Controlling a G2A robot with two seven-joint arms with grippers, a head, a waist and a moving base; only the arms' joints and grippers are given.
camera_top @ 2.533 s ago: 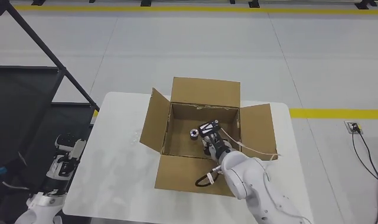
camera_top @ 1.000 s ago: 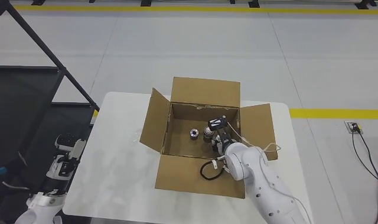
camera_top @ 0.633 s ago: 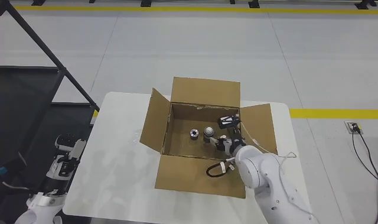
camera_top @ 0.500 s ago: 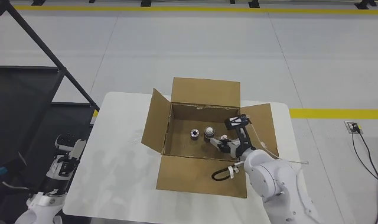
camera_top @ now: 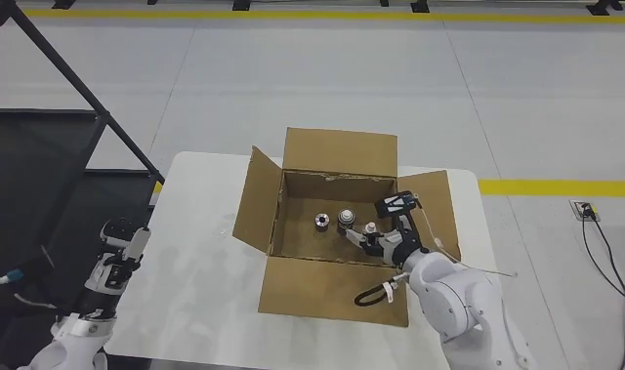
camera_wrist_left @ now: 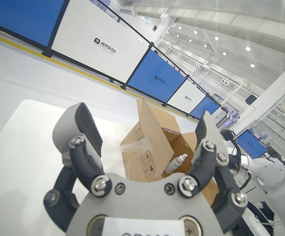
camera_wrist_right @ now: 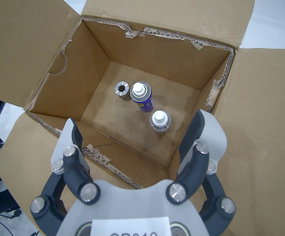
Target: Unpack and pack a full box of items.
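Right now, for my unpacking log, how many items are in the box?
3: a metal cylinder and a spray can side by side mid-floor of the box, and a white-capped bottle apart from the can. The near wall could hide a corner.

View along the left claw point(camera_wrist_left: 144, 114), jaws apart and empty, across the white worktop point(camera_wrist_left: 22, 136). An open cardboard box point(camera_wrist_left: 142, 158) stands at its twelve o'clock, with a small white bottle point(camera_wrist_left: 178, 162) behind the raised flap point(camera_wrist_left: 152, 126).

Top view looks down on the desk point(camera_top: 205, 272) from overhead; right wrist view stares into the box point(camera_wrist_right: 169, 3) from close above (left wrist view sees it sidelong, farther off).
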